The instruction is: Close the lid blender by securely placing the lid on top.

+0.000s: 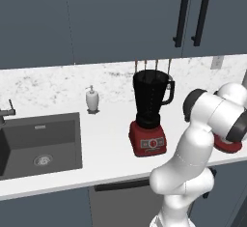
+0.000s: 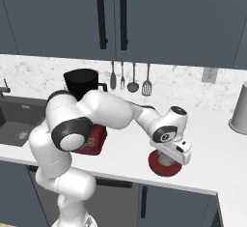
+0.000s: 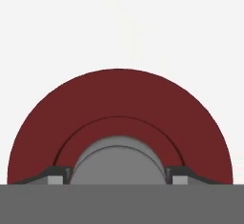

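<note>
- One lid (image 3: pixel 119 108) lies flat on the counter (image 3: pixel 119 23) directly beneath the pincer (image 3: pixel 119 175); it looks stiff, light and smooth.
- Its grey centre cap (image 3: pixel 119 163) seems the natural hold; both fingertips (image 3: pixel 57 176) flank it, whether clenched cannot be told.
- The blender (image 1: pixel 149 117) stands well apart, jar open.

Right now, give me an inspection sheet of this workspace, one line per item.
Surface: white counter under a marbled backsplash.
Job's things: blender upright, jar open on top; lid flat on the counter, apart from the blender.
Clutter: soap dispenser near the sink; pale canister at the far end.
End effector: end effector low over the lid, fingers either side of its grey centre cap; contact cannot be told.
Cables: nothing seen.
Surroundings: utensils hanging on the wall, dark cabinets above, wall outlet.
</note>
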You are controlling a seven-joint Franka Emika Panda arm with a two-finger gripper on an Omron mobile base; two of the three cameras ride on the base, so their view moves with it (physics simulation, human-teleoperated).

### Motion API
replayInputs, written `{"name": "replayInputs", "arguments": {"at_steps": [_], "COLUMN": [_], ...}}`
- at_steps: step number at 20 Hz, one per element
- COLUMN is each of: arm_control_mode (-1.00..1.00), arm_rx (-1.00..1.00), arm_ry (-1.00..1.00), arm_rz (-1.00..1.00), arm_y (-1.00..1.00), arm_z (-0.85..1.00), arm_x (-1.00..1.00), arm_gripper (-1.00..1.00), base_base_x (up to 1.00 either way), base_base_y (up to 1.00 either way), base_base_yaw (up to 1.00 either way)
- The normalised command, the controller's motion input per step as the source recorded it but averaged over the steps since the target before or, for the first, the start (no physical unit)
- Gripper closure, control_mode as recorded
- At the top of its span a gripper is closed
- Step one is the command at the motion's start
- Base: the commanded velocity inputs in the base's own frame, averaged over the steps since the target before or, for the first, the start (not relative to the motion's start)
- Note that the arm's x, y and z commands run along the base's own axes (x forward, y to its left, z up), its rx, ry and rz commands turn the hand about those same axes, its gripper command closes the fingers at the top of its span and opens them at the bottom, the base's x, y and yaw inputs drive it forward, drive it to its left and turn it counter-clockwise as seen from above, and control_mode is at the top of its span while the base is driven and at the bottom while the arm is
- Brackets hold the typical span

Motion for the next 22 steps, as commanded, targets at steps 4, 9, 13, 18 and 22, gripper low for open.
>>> {"name": "replayInputs", "arguments": {"at_steps": [4,9,13,18,22], "arm_control_mode": [-1.00,-1.00,-1.00,-1.00,-1.00], "arm_rx": [0.00,0.00,0.00,0.00,-0.01], "arm_ry": [-0.08,-0.18,-0.23,-0.17,-0.10], "arm_rz": [0.00,0.00,0.00,0.00,0.00], "arm_y": [0.35,0.37,0.47,0.55,0.47], "arm_z": [0.59,0.83,0.86,0.91,0.97], "arm_x": [-0.24,-0.20,-0.20,-0.09,0.00], "arm_gripper": [1.00,1.00,1.00,1.00,1.00], "base_base_x": [0.00,0.00,0.00,0.00,0.00], "base_base_y": [0.00,0.00,0.00,0.00,0.00], "base_base_yaw": [0.00,0.00,0.00,0.00,0.00]}}
